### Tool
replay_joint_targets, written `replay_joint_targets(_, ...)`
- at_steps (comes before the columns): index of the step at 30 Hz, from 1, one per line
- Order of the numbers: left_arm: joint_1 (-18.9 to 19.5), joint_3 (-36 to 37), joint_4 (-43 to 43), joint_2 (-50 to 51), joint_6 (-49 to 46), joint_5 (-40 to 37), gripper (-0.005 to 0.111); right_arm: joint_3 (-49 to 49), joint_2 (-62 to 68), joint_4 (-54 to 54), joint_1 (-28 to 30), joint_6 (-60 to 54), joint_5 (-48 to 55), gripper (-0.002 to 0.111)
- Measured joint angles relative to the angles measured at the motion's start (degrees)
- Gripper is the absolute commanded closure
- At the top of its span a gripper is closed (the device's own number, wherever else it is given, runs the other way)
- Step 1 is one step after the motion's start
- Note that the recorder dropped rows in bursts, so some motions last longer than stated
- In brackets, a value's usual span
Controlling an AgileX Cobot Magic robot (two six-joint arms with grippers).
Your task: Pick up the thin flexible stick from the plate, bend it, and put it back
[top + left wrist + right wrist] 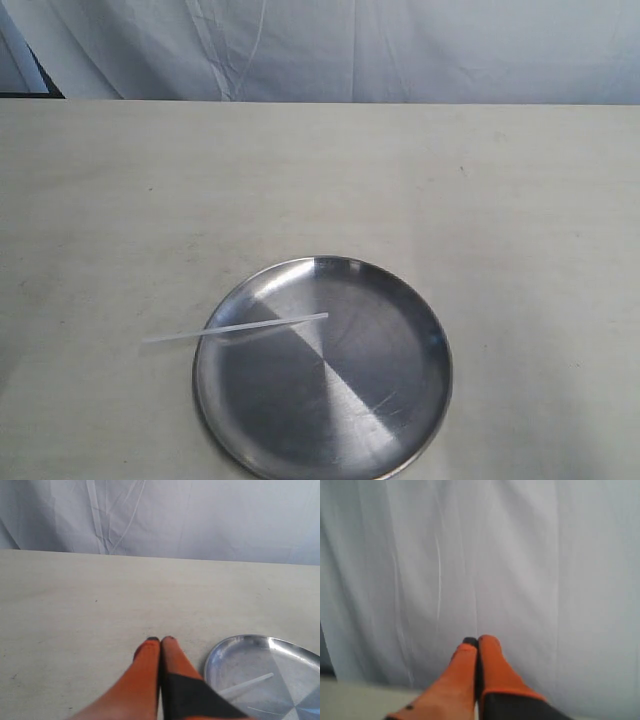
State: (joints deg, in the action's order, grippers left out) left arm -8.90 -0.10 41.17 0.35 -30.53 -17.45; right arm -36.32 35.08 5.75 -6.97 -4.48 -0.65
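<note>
The plate (400, 300) is shiny silver, with light and dark grey wedges fanning from its middle. The stick (236, 328) is translucent white. The table (300, 180) is pale cream with faint specks. The far cloth (400, 50) is creased white. Both the left gripper (160, 639) and right gripper (477, 640) have orange fingers with black tips and black patches.

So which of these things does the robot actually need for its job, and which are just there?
Needed for the job:
- thin flexible stick, lying across the plate's rim
- plate
- left pincer, shut
- right pincer, shut

Just there:
- table
- white cloth backdrop
</note>
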Motion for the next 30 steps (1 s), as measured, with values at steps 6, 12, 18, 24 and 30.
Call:
replay_joint_targets(6,-1.4,0.0,0.0,0.0,0.0,0.0,0.107,-30.4,37.7,-4.1,-5.4,-11.2,40.2,0.109)
replay_joint_targets(12,-1.9,0.0,0.0,0.0,0.0,0.0,0.107,-43.9,65.2,-5.8,-16.9,-18.3,53.8,0.109)
replay_joint_targets(18,-1.9,0.0,0.0,0.0,0.0,0.0,0.107,-45.7,79.3,-7.6,-27.1,-23.9,54.4,0.109)
replay_joint_targets(24,-1.9,0.0,0.0,0.0,0.0,0.0,0.107,-45.8,82.1,-8.0,-31.2,-24.6,51.0,0.107)
replay_joint_targets(30,-1.9,0.0,0.0,0.0,0.0,0.0,0.107,-46.1,82.1,-5.8,-32.2,-25.2,47.5,0.059)
